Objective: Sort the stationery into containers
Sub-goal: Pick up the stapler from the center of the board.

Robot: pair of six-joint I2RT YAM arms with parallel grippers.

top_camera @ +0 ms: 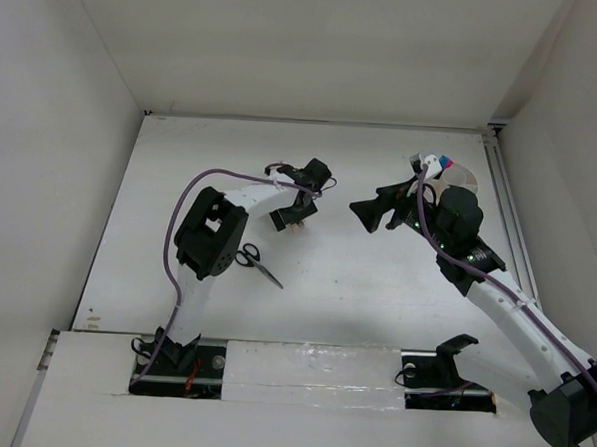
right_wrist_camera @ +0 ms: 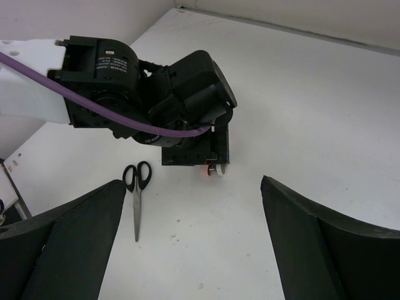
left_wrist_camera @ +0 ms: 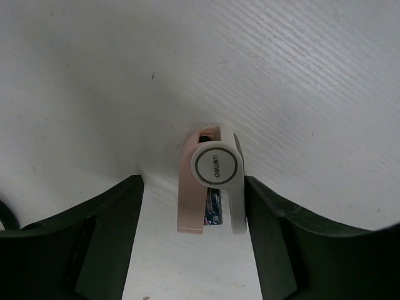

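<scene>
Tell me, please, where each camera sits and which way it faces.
Top external: overhead behind the bases, facing down at the table; both arms show.
Left wrist: faces down at the pinkish eraser between left gripper fingers.
Right wrist: faces the left gripper and scissors; right gripper fingers frame it.
Shared: scissors, top and right wrist.

The white table (top_camera: 375,298) spreads beneath and around the left gripper (top_camera: 294,223) and the right gripper (top_camera: 363,215). A back wall (top_camera: 318,44) stands beyond both. A left wall (top_camera: 41,170) rises well outside the left gripper, a right wall (top_camera: 573,138) outside the right. A grey rail (top_camera: 509,225) runs just right of the right gripper. A glossy strip (top_camera: 311,369) lies nearer than both.
</scene>
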